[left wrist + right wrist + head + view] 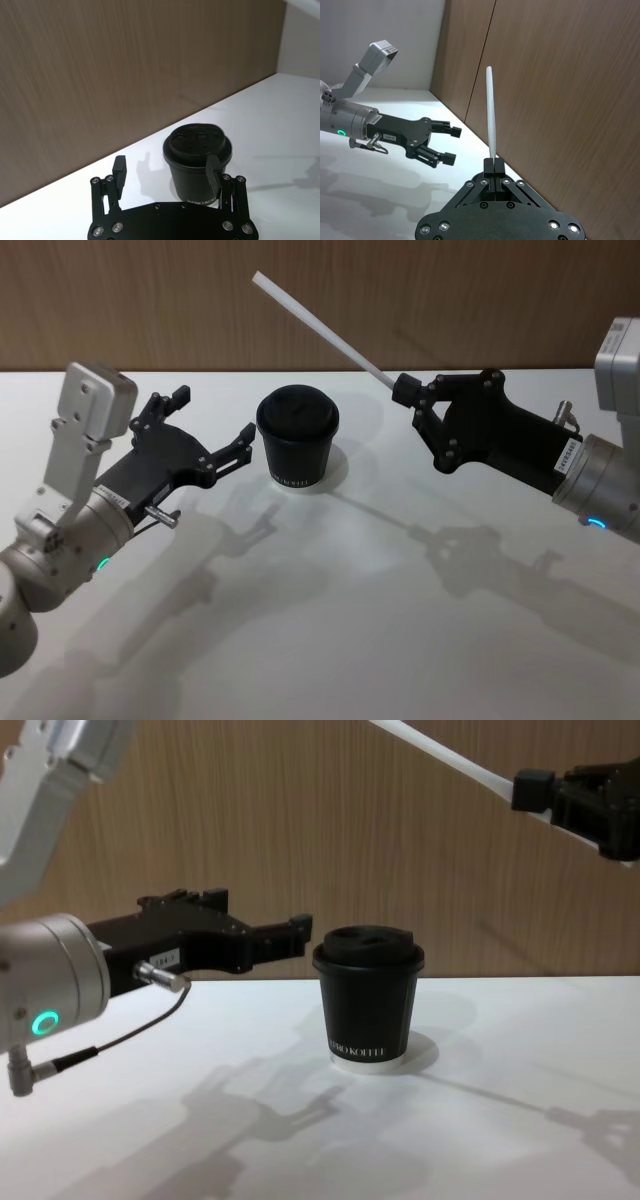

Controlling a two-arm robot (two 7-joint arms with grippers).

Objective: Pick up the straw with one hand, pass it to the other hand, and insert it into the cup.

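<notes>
Head view. The cup (297,440) stands upright on the white table (350,630), lid on. The left gripper (213,415) is on the cup's left, level with its upper half, with its fingers spread apart and nothing between them. Its nearer fingertip is just beside the cup wall, and I cannot tell whether it touches. The right gripper (405,390) is on the cup's right and higher than the lid. Its fingers are clamped on one end of the straw (320,328). The straw slants up and back from that grip, and its free end is in front of the wooden wall (480,300) behind the cup. The straw is clear of the cup.

Left wrist view. The left gripper (167,171) is spread wide. One finger overlaps the side of the cup (192,165), and the other stands well off it over bare table.

Right wrist view. The right gripper (492,162) is pinched tight on the base of the straw (491,115), which runs straight out from the fingertips. The left gripper (452,145) is farther off, with a gap between its fingers.

Chest view. The cup (368,1010) sits centre, white lettering facing. The left gripper (262,925) reaches in at lid height and ends just short of the lid. The right gripper (530,790) holds the straw (450,758) high above the cup and to its right.
</notes>
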